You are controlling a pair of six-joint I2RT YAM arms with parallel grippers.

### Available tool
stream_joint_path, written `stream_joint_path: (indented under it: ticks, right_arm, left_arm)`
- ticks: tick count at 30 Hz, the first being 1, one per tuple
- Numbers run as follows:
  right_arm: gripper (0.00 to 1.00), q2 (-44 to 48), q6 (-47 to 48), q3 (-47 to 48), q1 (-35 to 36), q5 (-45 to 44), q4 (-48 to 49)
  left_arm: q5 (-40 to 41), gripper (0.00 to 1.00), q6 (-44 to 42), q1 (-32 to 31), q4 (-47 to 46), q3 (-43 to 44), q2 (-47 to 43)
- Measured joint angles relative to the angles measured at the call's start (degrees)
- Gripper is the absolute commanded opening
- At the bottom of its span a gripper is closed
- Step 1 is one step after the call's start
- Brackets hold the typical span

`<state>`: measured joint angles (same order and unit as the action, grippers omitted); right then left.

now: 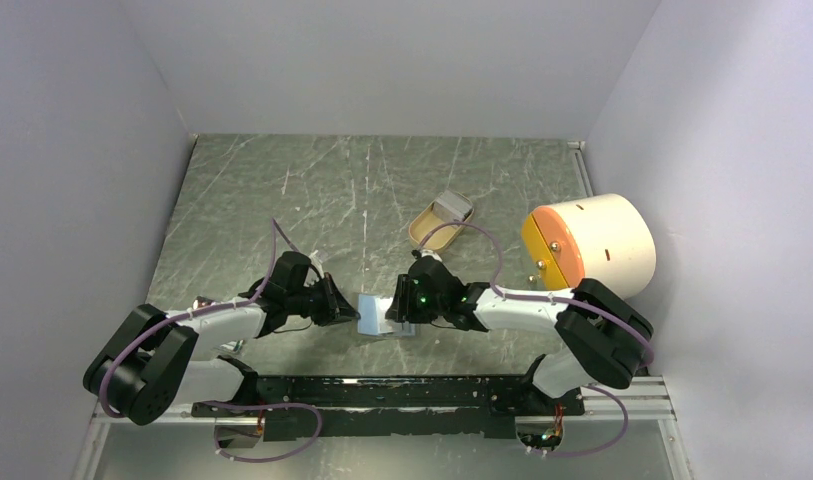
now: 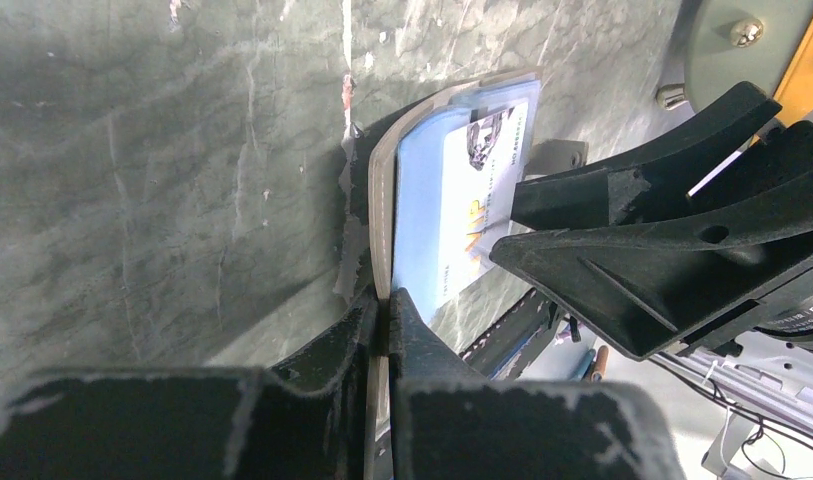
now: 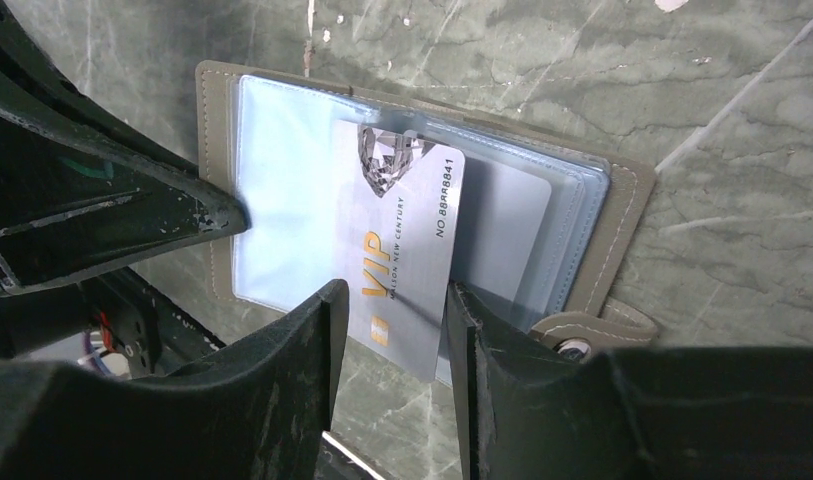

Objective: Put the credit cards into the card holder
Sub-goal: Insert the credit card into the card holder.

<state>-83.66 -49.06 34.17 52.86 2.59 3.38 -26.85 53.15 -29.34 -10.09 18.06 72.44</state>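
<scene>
Top view first: a tan oval tray (image 1: 442, 218) sits just above centre on the scratched grey bench (image 1: 282, 200). A big cream cylinder (image 1: 597, 245) with an orange face lies at the right of the frame. Both are well apart from the working spot.

What really crowds things is the arms. From above they meet at lower centre and cover most of the card holder (image 1: 372, 318), so only a bluish patch shows between them.

The wrist views help. The card holder is open, olive outside with clear sleeves (image 3: 282, 180) inside. Its snap tab (image 3: 582, 335) is at the lower right of the right wrist frame.

The left gripper (image 2: 387, 305) is pressed together on the holder's edge, fingers tight on the cover with no gap. The right gripper (image 3: 394, 300) is part open at a credit card (image 3: 407, 230), a white VIP one, with one finger at its right long edge and the other over its left part. The card's top end lies over the sleeves mid-holder. Its bottom end sticks out past the holder's lower edge, between the fingers.

There's a paler rectangle (image 3: 507, 230) behind the plastic to the right of the card. Maybe it's a second card, but it's too hazy to be sure. I can't tell whether the holder rests on the bench or is lifted off it.
</scene>
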Motion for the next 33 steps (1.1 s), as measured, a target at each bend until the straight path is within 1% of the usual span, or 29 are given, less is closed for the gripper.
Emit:
stream_joint_path:
  ticks: [9,19,23,25,29,33]
  right_arm:
    - [0.44,-0.57,0.76,1.29,0.70,-0.83,-1.60]
    - [0.43,-3.28,0.42,2.80,2.73,0.42,0.15]
    - [0.45,-3.54,0.33,2.95,3.04,0.44,0.26]
    - [0.45,-3.56,0.28,3.02,3.06,0.42,0.24]
    - [0.45,-3.54,0.28,3.02,3.10,0.37,0.42]
    - [0.45,-3.69,0.28,3.02,3.10,0.81,1.09]
  left_arm:
    - [-0.15,0.09,0.00,0.00,-0.04,0.00,0.00]
    - [-0.22,0.09,0.00,0.00,-0.24,-0.02,0.22]
    - [-0.22,0.09,0.00,0.00,-0.24,-0.02,0.22]
    - [-0.22,0.13,0.00,0.00,-0.26,-0.02,0.22]
    - [-0.35,0.15,0.00,0.00,-0.39,-0.02,0.22]
    - [-1.01,0.12,0.00,0.00,-0.92,-0.02,0.11]
